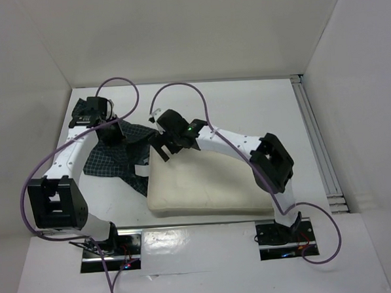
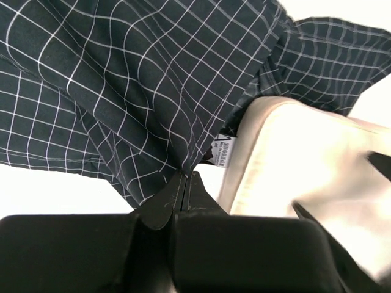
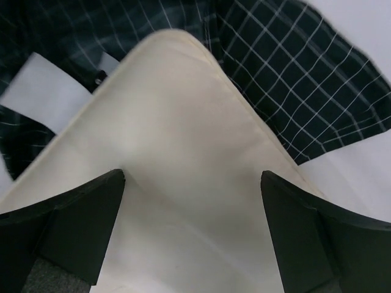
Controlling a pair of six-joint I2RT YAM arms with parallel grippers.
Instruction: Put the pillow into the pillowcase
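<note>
The pillow (image 1: 207, 185) lies flat on the white desk (image 1: 246, 111) in front of the right arm, a plump cream rectangle with smooth cloth and rounded edges. Its far left corner meets the pillowcase (image 1: 117, 157), a limp dark sack with a thin white check, crumpled in folds on the left of the desk. The top view shows the two side by side. The left wrist view alone shows the left hand (image 2: 186, 180) with its fingers pressed together, pinching a fold of the checked cloth, and a small printed label (image 2: 224, 151) beside the pillow's edge. The right wrist view shows the right hand (image 3: 192, 177) spread wide, its dark fingers (image 3: 79, 226) either side of the pillow's corner.
</note>
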